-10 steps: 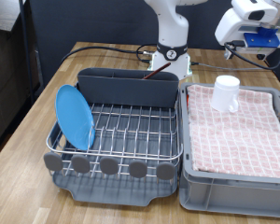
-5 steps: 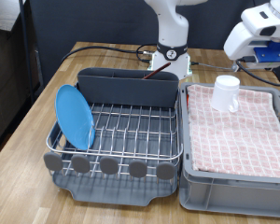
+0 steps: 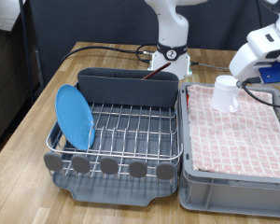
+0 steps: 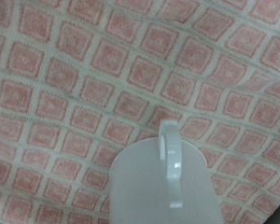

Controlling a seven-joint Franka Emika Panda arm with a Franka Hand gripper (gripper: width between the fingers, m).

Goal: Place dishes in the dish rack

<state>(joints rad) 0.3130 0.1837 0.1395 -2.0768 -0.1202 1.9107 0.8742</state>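
- Dish rack (image 3: 121,131): silver wire grid on a dark grey tray, nearest the camera at the exterior view's bottom left. A row of round grey tabs (image 3: 110,166) runs along its near edge; the tall grey cutlery trough (image 3: 129,87) stands at its far side.
- Light-blue plate (image 3: 75,117): stands on edge in the rack at the exterior view's left, leaning against the wires.
- Wooden spoon (image 3: 156,76): a reddish-brown tip shows above the trough rim, near the trough's right end. The rest is hidden inside.
- Grey plastic crate (image 3: 235,182): just beside the rack at the exterior view's right, lined with pink checked cloth (image 3: 243,126).
- White mug (image 3: 226,92): stands on the cloth in the crate's far left part, not in the rack. In the wrist view the mug (image 4: 163,182) is seen from above, handle facing the camera, checked cloth all around it.
- End effector (image 3: 263,75): hangs at the exterior view's right edge, above the crate's far part, just right of the mug and higher than its rim. The white hand housing tilts downward. Fingers are not resolved in either view; cannot tell whether they are apart or together. Nothing is seen between them.
- Surface (image 3: 37,140): light wooden tabletop carrying rack and crate.
- Arm base (image 3: 170,51): white, mounted at the far side of the surface behind the trough, with black cables beside it. Dark backdrop beyond.
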